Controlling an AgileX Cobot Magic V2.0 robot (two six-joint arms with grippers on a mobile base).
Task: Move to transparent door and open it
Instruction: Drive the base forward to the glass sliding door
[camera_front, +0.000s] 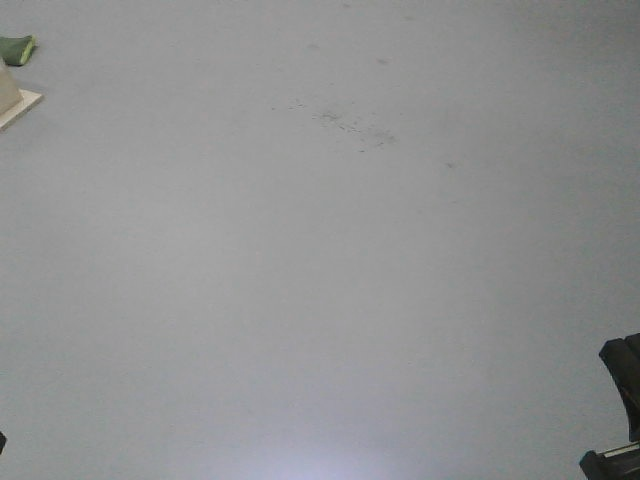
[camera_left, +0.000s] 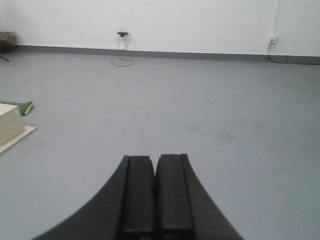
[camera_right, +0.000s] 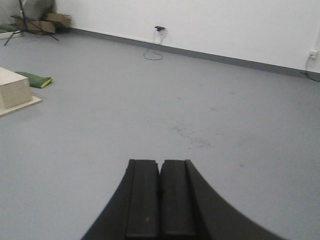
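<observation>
My left end effector and right end effector are each pressed fully closed — holding nothing — above grey floor; the transparent door shows in none of my views.

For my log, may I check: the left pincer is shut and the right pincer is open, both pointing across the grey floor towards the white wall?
Not quite: the right pincer is shut too, empty, as the right wrist-mounted view shows. The left pincer is shut, and both point across the grey floor towards the white wall.
</observation>
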